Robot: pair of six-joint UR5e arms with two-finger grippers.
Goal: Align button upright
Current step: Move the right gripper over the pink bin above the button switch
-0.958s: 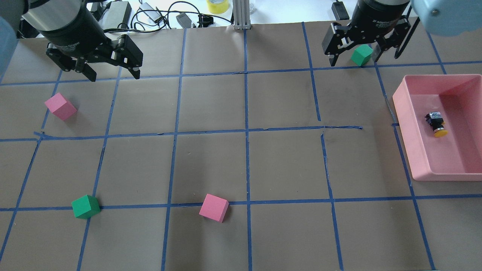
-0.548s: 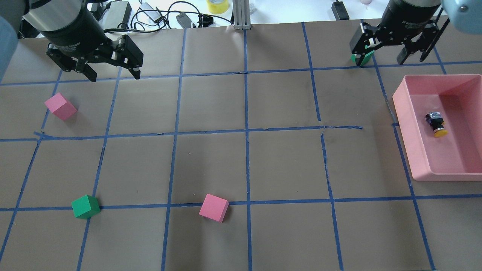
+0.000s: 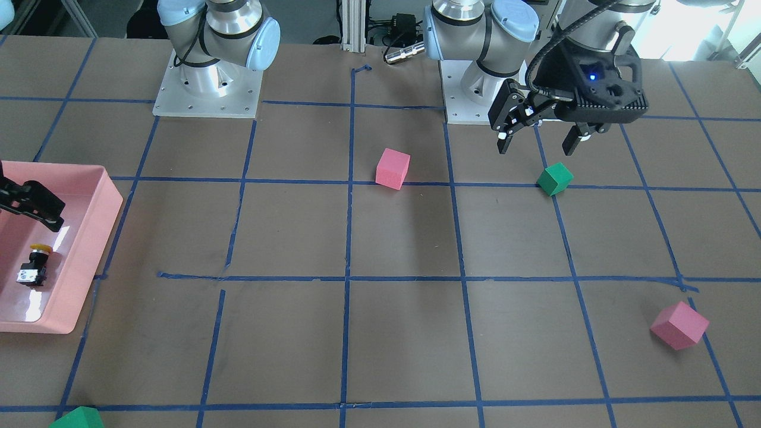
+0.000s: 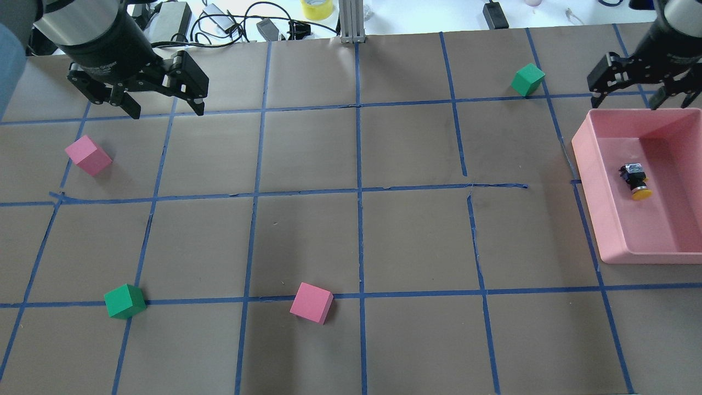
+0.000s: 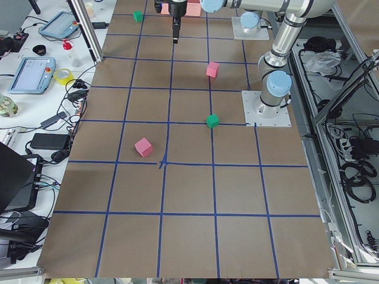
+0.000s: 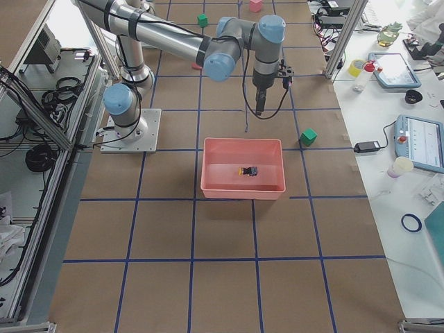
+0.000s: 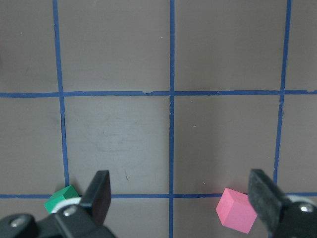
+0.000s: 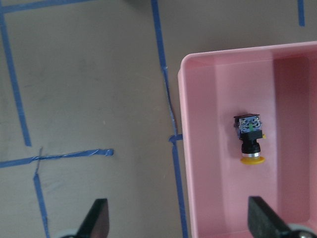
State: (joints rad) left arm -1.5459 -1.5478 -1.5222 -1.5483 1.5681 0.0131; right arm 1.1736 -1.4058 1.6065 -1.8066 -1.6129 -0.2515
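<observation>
Button (image 4: 635,181) on its side inside pink tray (image 4: 589,181), yellow cap toward six o'clock in overhead view, right claw (image 4: 624,104) spread wide by tray's twelve o'clock rim, button at its six, apart, left claw (image 4: 166,113) spread wide too

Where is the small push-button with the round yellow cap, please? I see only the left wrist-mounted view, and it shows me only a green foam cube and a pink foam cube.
Observer: The small push-button with round yellow cap and black body is inside the pink rectangular plastic tray, on the robot's right side.
Operator: Does it stand upright?
Observer: No, it lies on its side on the tray floor.
Operator: Which pincer is nearer to it?
Observer: The right pincer. It is open and hovers near the tray's rim, not touching the push-button.
</observation>
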